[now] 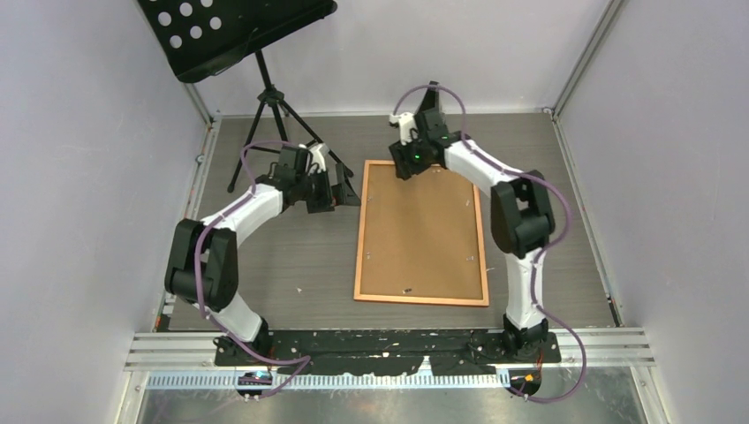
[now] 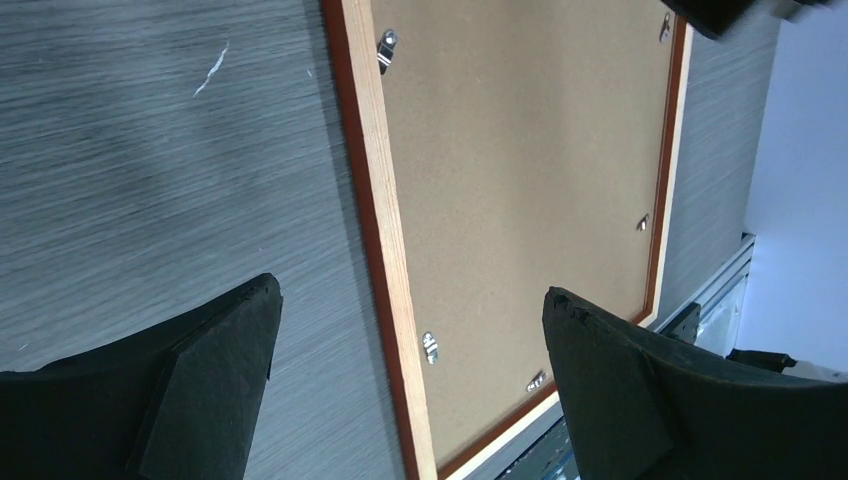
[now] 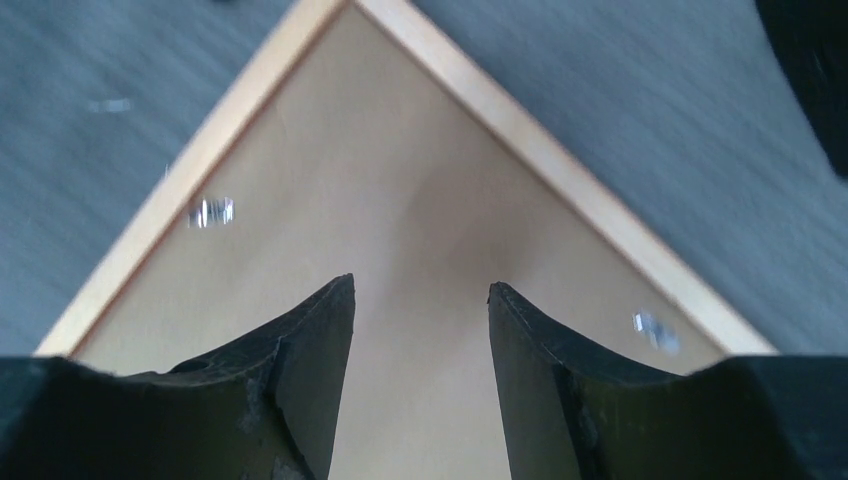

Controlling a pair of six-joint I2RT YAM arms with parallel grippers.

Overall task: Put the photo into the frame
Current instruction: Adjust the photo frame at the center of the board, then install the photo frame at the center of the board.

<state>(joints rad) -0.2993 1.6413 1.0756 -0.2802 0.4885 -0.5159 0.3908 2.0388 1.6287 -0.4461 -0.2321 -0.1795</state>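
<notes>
The frame lies face down in the middle of the table, its copper-orange rim around a plain brown backing board. The photo is out of view. My left gripper hangs open just left of the frame's far left corner; in the left wrist view its fingers straddle the frame's long edge from above, with nothing between them. My right gripper hovers over the far left corner of the frame, jaws partly apart over the backing board and holding nothing.
A black music stand on a tripod stands at the back left. Small metal tabs sit along the board's edges. Grey walls close in the table on three sides. An aluminium rail runs along the near edge.
</notes>
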